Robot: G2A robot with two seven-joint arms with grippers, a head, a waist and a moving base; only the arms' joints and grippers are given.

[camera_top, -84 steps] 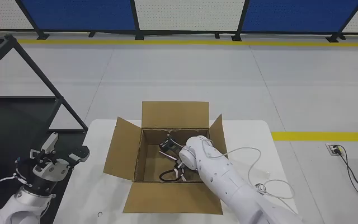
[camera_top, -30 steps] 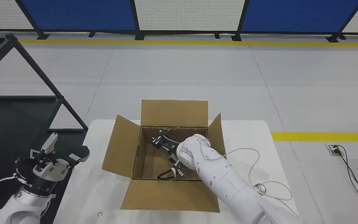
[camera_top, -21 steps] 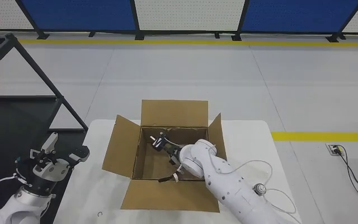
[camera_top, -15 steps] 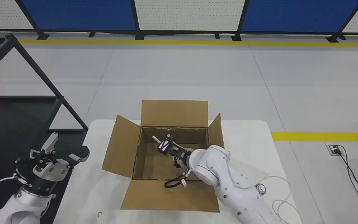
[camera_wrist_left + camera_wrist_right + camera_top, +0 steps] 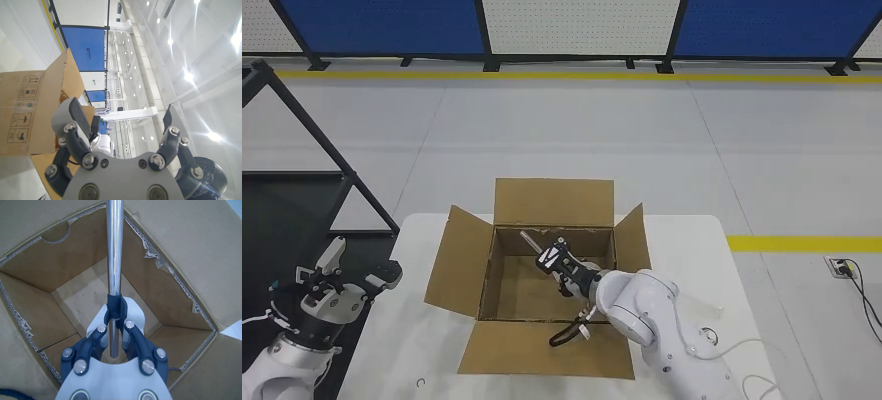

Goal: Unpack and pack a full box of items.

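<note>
An open cardboard box (image 5: 554,203) stands on the white table (image 5: 412,330) with all its flaps spread. My right gripper (image 5: 554,254) hangs over the box's inside, shut on a shiny metal rod (image 5: 531,238) that points toward the back left corner. In the right wrist view the rod (image 5: 114,247) runs straight out from the gripper (image 5: 115,311), which holds it at a black strap wrapped round it, and the box floor (image 5: 85,294) below looks bare. My left gripper (image 5: 360,265) stands open and empty off the table's left edge, with its fingers (image 5: 76,109) pointing up.
A black cable loop (image 5: 567,335) hangs from the right arm over the box's front flap. A small ring (image 5: 420,382) lies on the table at the front left. A dark metal rack (image 5: 302,190) stands left of the table. The box's side (image 5: 34,106) faces the left gripper.
The right arm has shut its gripper on the rod and risen, carrying the rod with it; the gripper stayed near the middle of the box opening. The left arm has not moved.
</note>
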